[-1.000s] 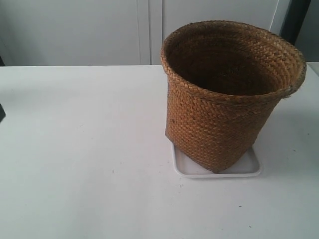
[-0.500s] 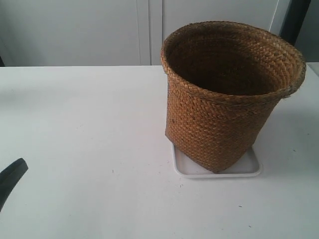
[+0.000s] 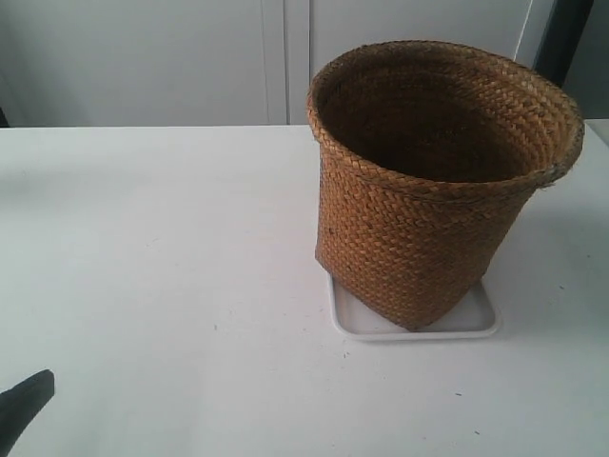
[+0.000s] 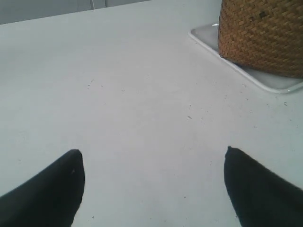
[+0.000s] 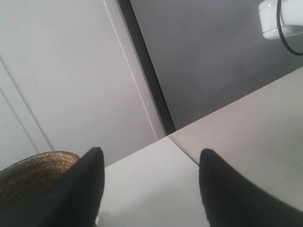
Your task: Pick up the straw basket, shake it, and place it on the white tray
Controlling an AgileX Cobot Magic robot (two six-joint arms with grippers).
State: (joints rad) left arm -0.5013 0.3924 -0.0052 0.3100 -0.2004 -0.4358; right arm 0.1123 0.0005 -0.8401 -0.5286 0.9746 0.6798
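Note:
The straw basket stands upright on the white tray at the right of the table, its brown woven base covering most of the tray. The left wrist view catches the basket's lower wall and the tray's rim, well apart from my left gripper, which is open over bare table. One dark fingertip pokes in at the exterior view's bottom left corner. My right gripper is open and holds nothing; a piece of the basket's braided rim lies beside one finger.
The white table stretches to the left of the basket. Pale cabinet doors stand behind it. In the right wrist view a second tabletop adjoins the table, with a white device above it.
The dark fingertip at the exterior view's left edge has slid down towards the bottom corner, pulling away. The basket and tray have stayed still.

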